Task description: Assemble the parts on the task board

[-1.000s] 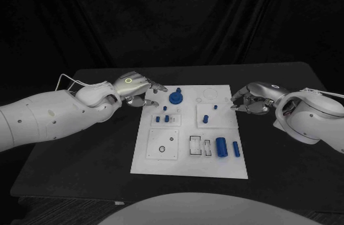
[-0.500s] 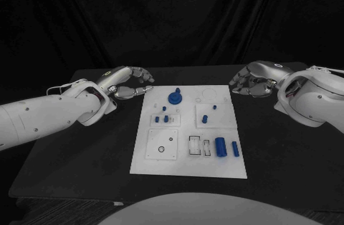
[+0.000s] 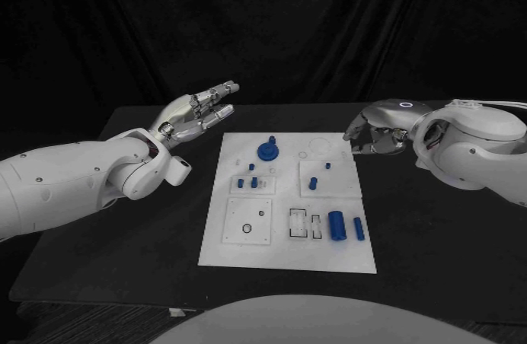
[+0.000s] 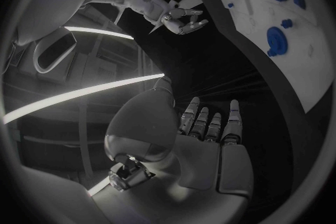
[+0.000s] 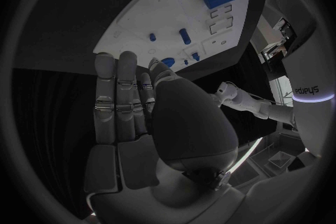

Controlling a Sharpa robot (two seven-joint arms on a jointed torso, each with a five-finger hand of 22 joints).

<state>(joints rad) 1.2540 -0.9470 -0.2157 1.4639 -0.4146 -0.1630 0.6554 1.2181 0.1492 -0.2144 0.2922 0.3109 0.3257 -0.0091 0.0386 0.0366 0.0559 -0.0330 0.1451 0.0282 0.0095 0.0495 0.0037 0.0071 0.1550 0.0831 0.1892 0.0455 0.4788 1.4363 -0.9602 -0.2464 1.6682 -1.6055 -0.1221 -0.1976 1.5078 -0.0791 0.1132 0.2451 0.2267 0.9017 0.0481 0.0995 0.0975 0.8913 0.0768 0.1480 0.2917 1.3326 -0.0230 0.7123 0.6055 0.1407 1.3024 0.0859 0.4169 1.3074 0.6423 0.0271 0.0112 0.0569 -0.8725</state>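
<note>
Clearly you've work left: two parts (image 3: 347,226) lie loose on the task board (image 3: 288,253), left robot hand (image 3: 196,112) wide and empty, right robot hand (image 3: 373,138) curled, seemingly empty.

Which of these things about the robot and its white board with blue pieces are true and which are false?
1. The left robot hand is lifted off the table with its fingers stretched out. True.
2. The right robot hand is holding a blue piece. False: it holds nothing and sits beside the task board's far right corner.
3. Two blue cylinders lie side by side near the board's right edge. True.
4. The big blue round part lies on the black table. False: it stands on the board, near its far edge.
</note>
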